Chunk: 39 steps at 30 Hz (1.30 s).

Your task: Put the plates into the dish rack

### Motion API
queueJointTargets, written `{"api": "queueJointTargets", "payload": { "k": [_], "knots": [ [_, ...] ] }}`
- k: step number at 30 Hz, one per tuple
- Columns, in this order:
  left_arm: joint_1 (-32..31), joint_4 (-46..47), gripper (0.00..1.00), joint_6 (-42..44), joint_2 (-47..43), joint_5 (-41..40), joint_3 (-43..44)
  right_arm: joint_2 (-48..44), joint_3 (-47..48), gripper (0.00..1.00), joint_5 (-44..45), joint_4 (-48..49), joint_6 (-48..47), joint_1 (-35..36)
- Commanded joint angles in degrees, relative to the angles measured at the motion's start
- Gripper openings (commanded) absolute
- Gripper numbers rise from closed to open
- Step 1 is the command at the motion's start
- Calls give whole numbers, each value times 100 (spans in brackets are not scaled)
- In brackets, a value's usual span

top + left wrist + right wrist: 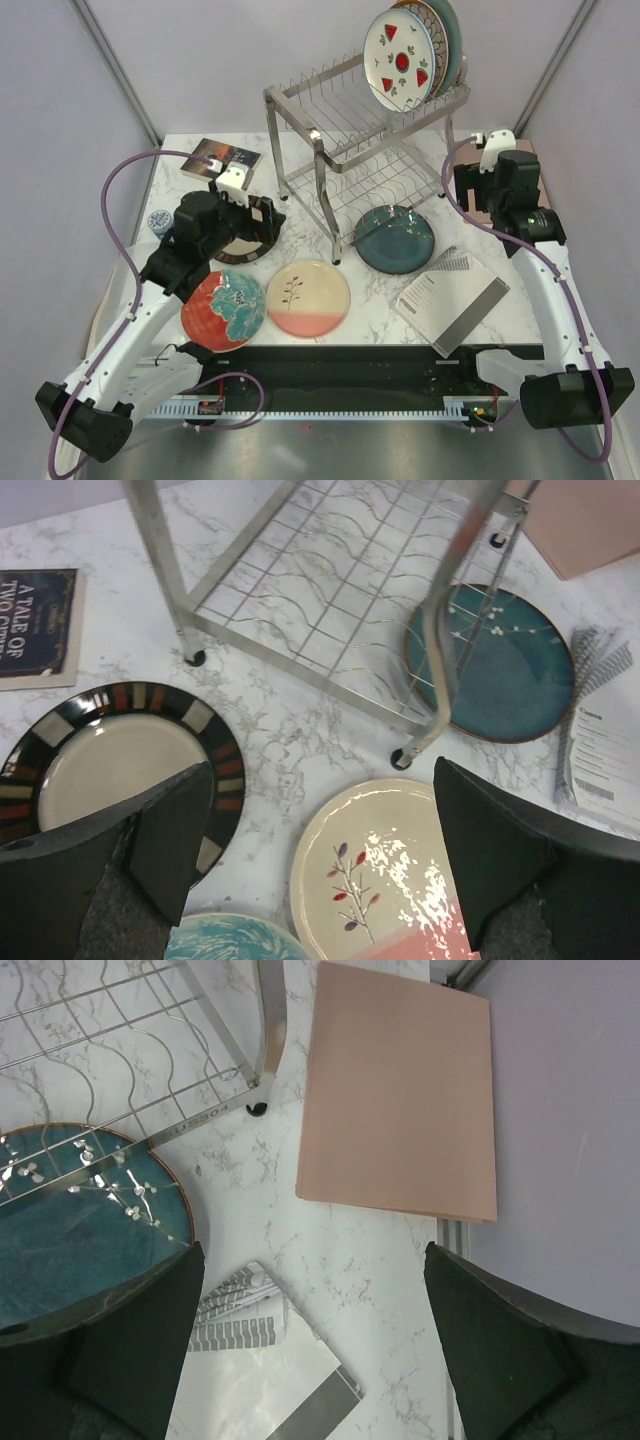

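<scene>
Four plates lie on the marble table: dark teal [395, 239], cream-and-pink with a twig [308, 298], red with a teal flower [223, 309], and dark brown with patterned rim [250, 243], partly under my left arm. The silver dish rack [350, 140] stands at the back and holds several upright plates at its top right; the front one is white with red wedges [400, 58]. My left gripper [322, 780] is open and empty, above the table between the brown plate [110, 760] and the cream plate [390, 880]. My right gripper [314, 1252] is open and empty, right of the teal plate [80, 1220].
A grey booklet [452, 298] lies front right, below the right gripper in its wrist view [270, 1370]. A pink folder [400, 1090] lies at the back right. A dark book [222, 158] and a small blue-white cup [158, 221] sit at the left.
</scene>
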Motion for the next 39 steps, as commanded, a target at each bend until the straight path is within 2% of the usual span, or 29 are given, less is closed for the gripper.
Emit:
{"api": "queueJointTargets", "payload": {
  "k": [1,2,3,6,12,18,22,28,30,35,39],
  "knots": [
    [-563,345,97,80,79,-368,-97,-559,-407,98,-911,928,-790,1],
    [-642,432,97,45,114,-377,-97,-656,-495,98,-1088,1035,-922,1],
    [-756,476,96,10,228,-368,-89,-796,-618,98,-1620,1114,-949,1],
    [-1028,722,94,-131,439,-517,-80,-780,-620,98,-2116,1212,-888,10],
    [-1477,1153,93,-307,852,-614,-71,-438,-365,98,-2065,1185,-791,1],
    [-1592,1566,89,-421,1450,-526,78,-314,-487,98,-1793,1405,-791,1],
    [-1601,1654,85,-658,2038,-579,464,-104,-610,98,-1538,1930,-642,-25],
    [-1601,2024,75,-896,2567,-719,763,976,-163,98,-2284,2345,-554,-359],
    [-1609,2024,72,-992,2620,-781,799,1512,57,96,-2643,2581,-484,-789],
    [-1609,1945,72,-1151,2637,-1001,782,2820,697,90,-3584,3048,-545,-1326],
    [-1609,1901,72,-1142,2813,-1185,852,3631,1313,88,-4042,3136,-895,-1353]
  ]
}}
